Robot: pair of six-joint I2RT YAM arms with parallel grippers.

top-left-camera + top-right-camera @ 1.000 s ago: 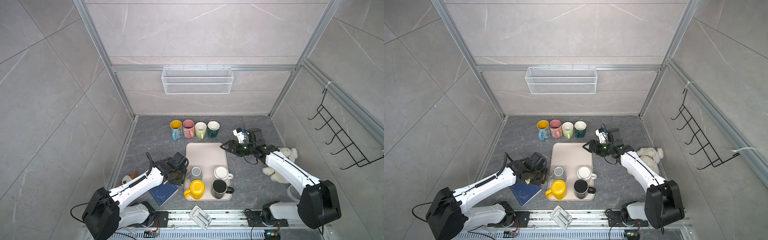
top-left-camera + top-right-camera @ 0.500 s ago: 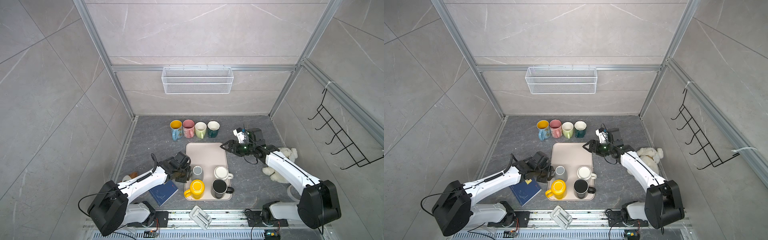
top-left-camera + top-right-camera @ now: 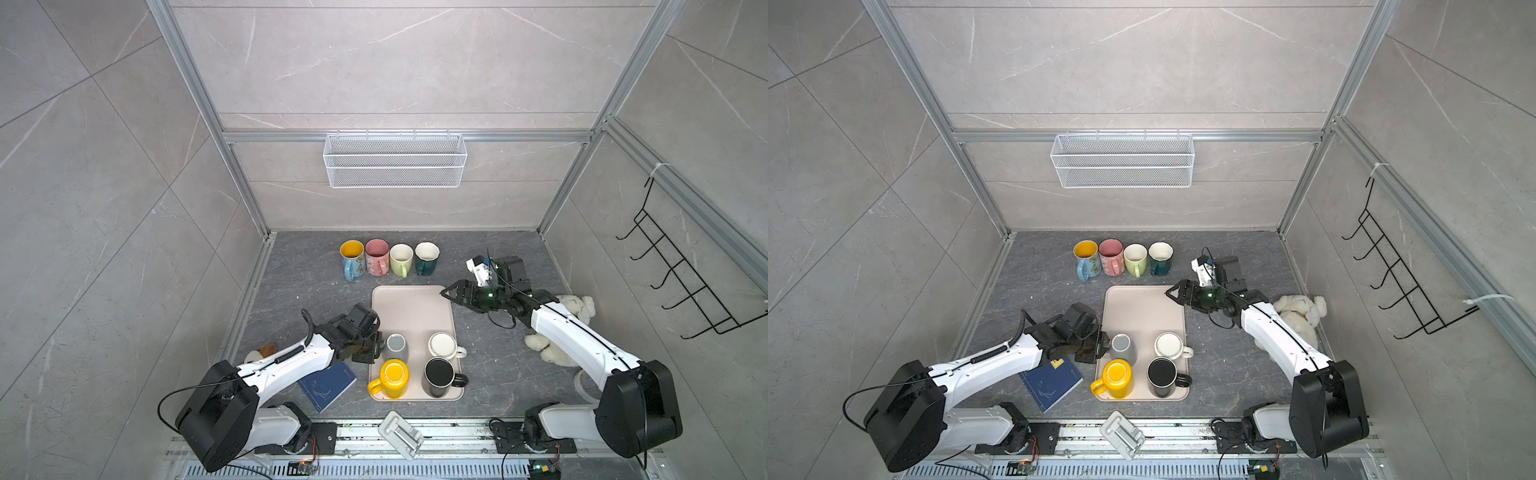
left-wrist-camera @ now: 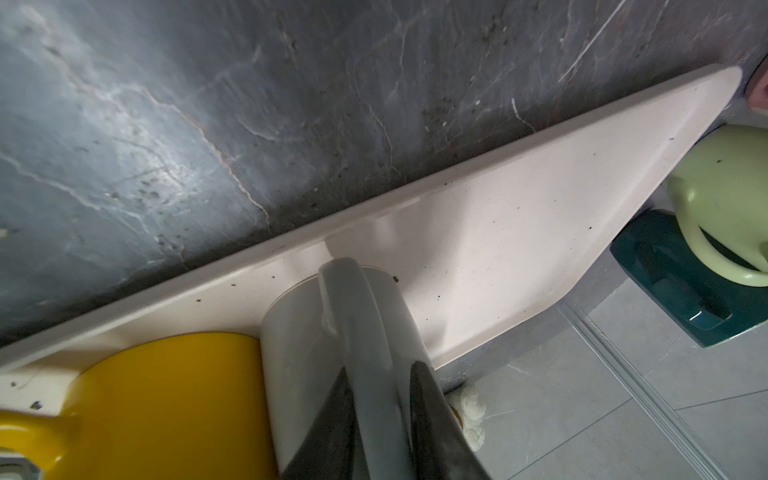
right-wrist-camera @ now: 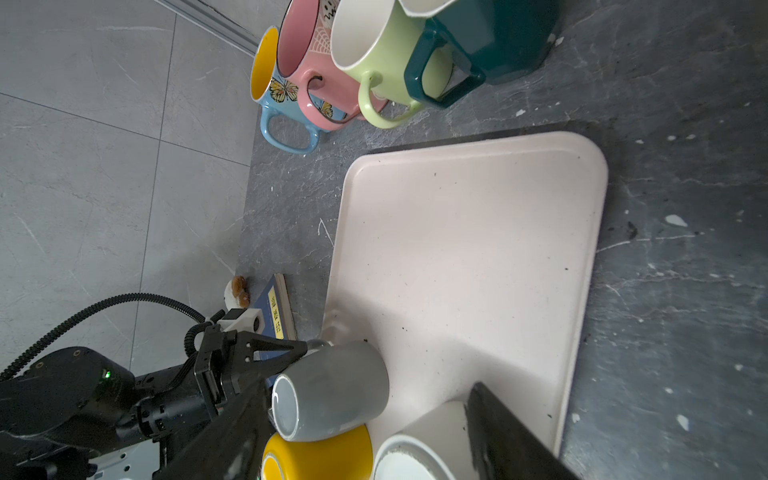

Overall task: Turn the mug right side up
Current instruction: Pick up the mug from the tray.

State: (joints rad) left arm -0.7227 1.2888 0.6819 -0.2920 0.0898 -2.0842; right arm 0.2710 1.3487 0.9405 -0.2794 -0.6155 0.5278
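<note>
Left wrist view: the left pincer (image 4: 380, 372) grips narrowly the handle of the grey mug (image 4: 295, 340), upside down on the pink tray (image 4: 519, 216). In a top view the right pincer (image 3: 452, 293) hangs wide, empty. Grasping seems in hand; next, lift and turn it over.

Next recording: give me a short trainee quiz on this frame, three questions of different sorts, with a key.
1. True or false: the right pincer is shut on a mug.
2. The left pincer grips the handle of which mug? A yellow; B grey; C black.
3. How many mugs stand in the row behind the tray?
Key: 1 false, it is open; 2 B, the grey mug; 3 four.
</note>
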